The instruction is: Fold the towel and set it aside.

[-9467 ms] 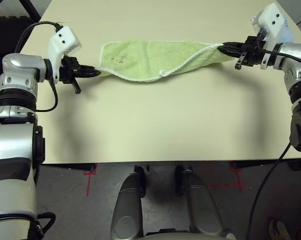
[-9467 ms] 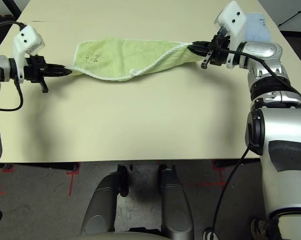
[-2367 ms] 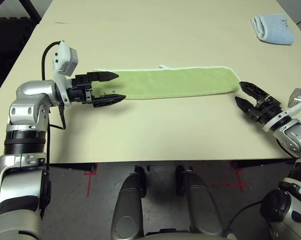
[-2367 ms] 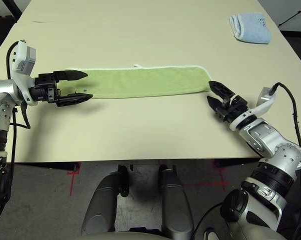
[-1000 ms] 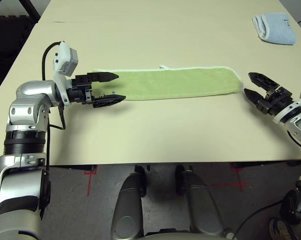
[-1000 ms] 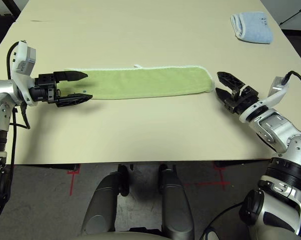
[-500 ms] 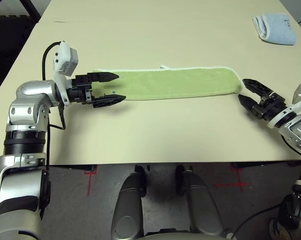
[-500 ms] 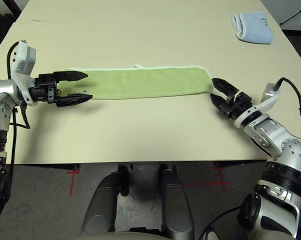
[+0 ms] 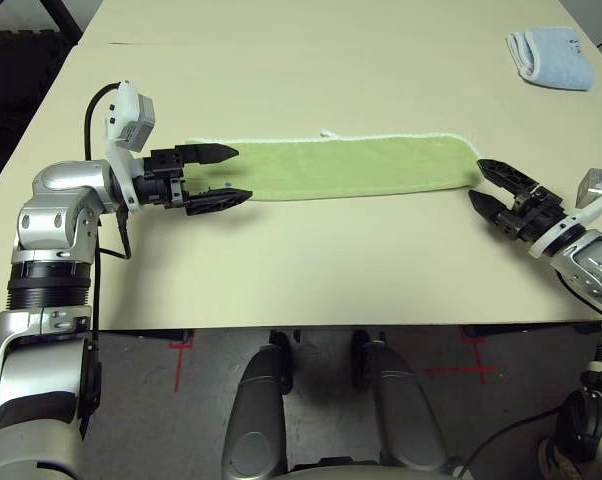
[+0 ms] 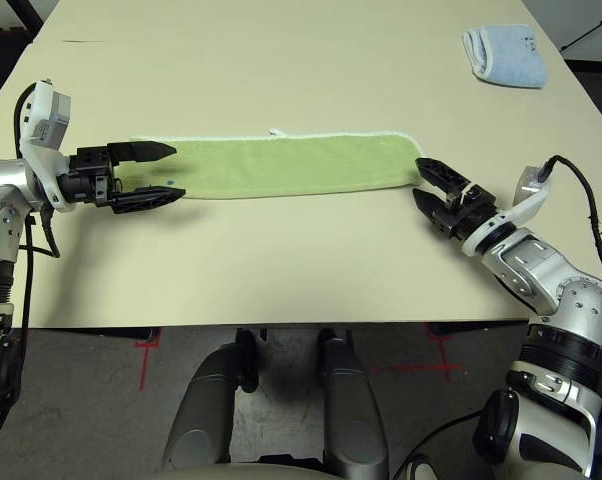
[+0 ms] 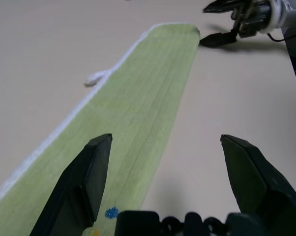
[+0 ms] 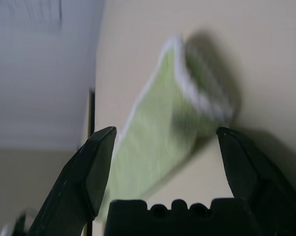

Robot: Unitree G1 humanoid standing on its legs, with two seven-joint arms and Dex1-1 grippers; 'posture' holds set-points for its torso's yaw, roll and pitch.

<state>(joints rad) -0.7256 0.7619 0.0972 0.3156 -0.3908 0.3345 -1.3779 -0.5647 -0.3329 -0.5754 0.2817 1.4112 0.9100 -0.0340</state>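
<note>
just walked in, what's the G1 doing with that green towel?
It is partway through folding the towel, which lies flat on the table as a long narrow strip, already folded lengthwise. The left gripper is open with its fingers straddling the strip's left end. The right gripper is open just off the right end, not gripping. Neither holds the cloth. A pale blue folded towel sits apart at the table's far right corner.

Silver forearms (image 9: 56,195); black-fingered grippers; white wrist cameras (image 9: 128,115); black cables.
</note>
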